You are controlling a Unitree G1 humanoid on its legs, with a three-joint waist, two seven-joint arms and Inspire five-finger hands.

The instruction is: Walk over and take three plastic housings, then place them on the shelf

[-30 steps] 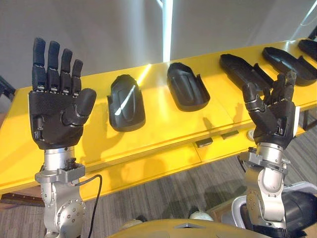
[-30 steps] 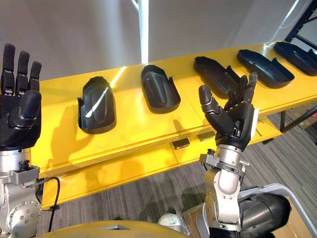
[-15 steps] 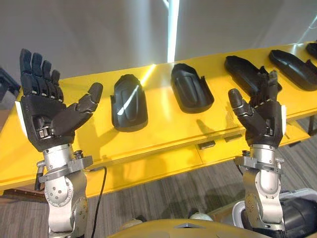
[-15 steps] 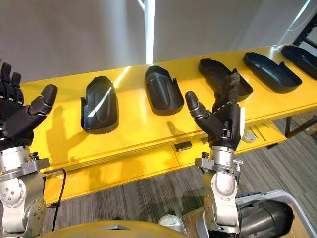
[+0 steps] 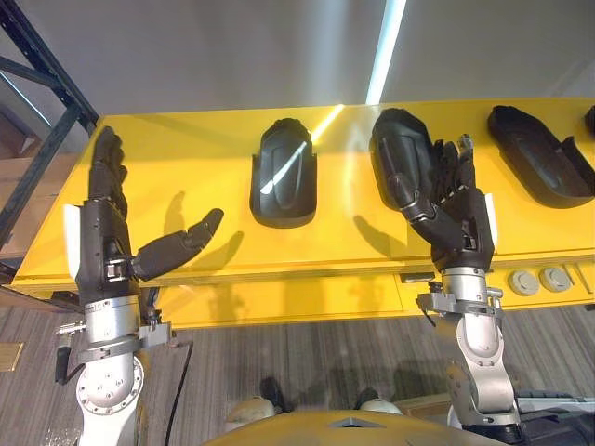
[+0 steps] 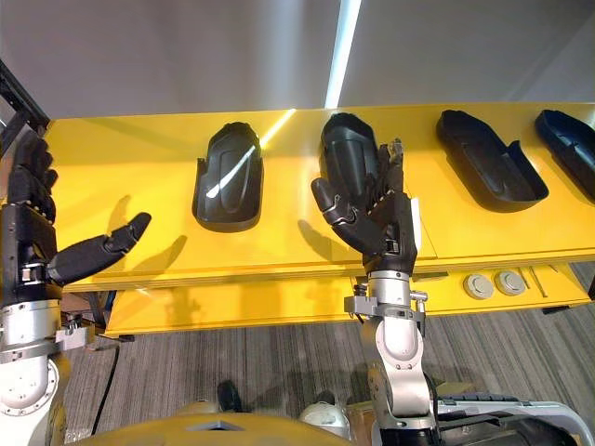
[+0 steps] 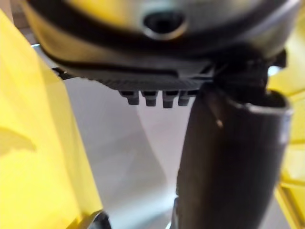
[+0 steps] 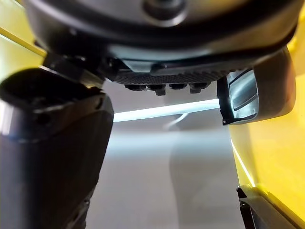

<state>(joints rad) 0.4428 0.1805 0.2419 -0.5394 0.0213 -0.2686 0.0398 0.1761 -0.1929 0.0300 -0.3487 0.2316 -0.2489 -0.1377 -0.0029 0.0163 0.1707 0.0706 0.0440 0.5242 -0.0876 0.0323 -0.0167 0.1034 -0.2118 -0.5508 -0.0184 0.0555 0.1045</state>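
**Both hands open, nothing held**

The left hand is held upright, fingers straight, thumb spread. The right hand is likewise splayed and empty. Glossy black scoop-shaped housings are laid in a row on the smooth yellow table.

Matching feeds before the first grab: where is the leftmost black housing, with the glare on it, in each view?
Left eye view: leftmost housing near centre, on the yellow table, left of the right hand.
Right eye view: left of centre.
Left wrist view: the left hand against yellow table.
Right wrist view: a glossy dark housing; cannot tell whether this one.
Shared landmark: the light stripe on the wall, pointing at it.
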